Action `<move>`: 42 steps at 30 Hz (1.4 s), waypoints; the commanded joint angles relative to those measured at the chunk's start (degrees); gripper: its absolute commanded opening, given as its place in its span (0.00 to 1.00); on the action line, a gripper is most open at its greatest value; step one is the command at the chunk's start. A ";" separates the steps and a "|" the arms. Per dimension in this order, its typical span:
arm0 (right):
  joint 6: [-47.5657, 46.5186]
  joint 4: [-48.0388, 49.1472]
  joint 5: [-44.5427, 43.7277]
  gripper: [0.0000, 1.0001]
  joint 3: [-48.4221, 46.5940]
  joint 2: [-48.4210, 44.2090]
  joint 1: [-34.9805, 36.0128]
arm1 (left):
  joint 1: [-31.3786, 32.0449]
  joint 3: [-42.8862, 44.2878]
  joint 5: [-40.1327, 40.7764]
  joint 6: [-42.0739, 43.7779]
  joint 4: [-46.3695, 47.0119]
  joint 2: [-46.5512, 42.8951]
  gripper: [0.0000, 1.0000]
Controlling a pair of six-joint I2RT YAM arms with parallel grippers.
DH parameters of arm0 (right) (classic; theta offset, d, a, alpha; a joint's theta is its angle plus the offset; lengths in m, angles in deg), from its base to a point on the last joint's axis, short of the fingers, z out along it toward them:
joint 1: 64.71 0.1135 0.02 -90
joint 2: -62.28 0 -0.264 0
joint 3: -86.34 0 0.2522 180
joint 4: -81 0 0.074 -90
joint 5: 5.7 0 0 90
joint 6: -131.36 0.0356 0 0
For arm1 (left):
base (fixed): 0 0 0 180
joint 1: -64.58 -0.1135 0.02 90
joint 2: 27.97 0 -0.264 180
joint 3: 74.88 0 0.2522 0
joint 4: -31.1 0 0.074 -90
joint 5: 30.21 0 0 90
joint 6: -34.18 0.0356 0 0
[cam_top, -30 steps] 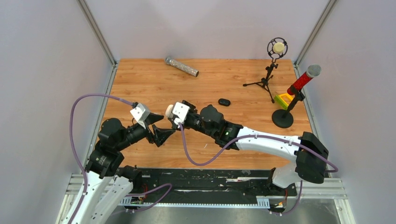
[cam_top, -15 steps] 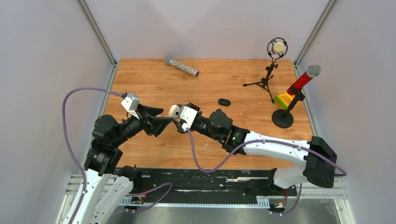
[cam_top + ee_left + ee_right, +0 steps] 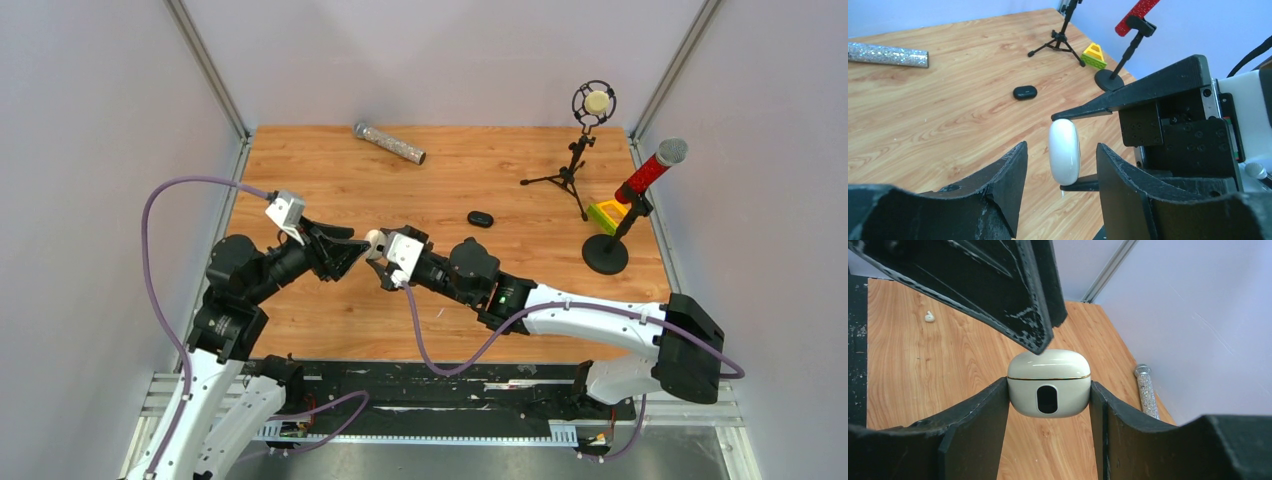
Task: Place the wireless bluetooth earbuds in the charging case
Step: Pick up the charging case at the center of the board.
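My right gripper is shut on the charging case, a cream-white oval with its lid closed, held above the table. The case stands on edge between the fingers of my left gripper, which is open with a gap on each side. From above, both grippers meet at the case left of the table's middle. A black earbud case lies on the wood further back, also in the left wrist view as a black earbud case. A small whitish earbud lies near the front edge.
A glittery silver microphone lies at the back left. A small mic on a tripod, a red microphone on a round stand and a yellow-green block stand at the right. A white fleck marks the wood near the front.
My left gripper has swung up and over to the case and narrowed its jaws around it. The right arm shifted slightly, still holding the case.
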 commanded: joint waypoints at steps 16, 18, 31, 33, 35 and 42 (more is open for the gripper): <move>-2.65 4.57 1.18 0.23 -1.46 -1.58 1.17 | 0.11 -0.76 -4.72 -0.53 0.86 3.58 0.57; -2.79 4.70 1.08 0.23 -1.74 -1.19 1.22 | 0.11 -1.06 -5.53 -1.56 0.91 3.71 0.57; -2.69 2.23 1.42 0.45 -2.04 -1.72 1.07 | 0.11 -0.73 -5.72 -2.51 1.31 3.75 0.00; -1.29 -0.34 1.43 0.69 -2.47 -1.93 0.57 | 0.11 -0.27 -5.89 -0.51 0.52 3.58 0.00; 0.76 -4.35 5.00 0.80 -3.39 -2.18 -0.49 | 0.11 0.07 -5.67 1.74 -0.41 3.43 0.00; 8.93 -16.16 24.44 1.00 -6.23 -5.10 -8.14 | 0.11 0.95 -10.45 9.98 -3.33 3.32 0.00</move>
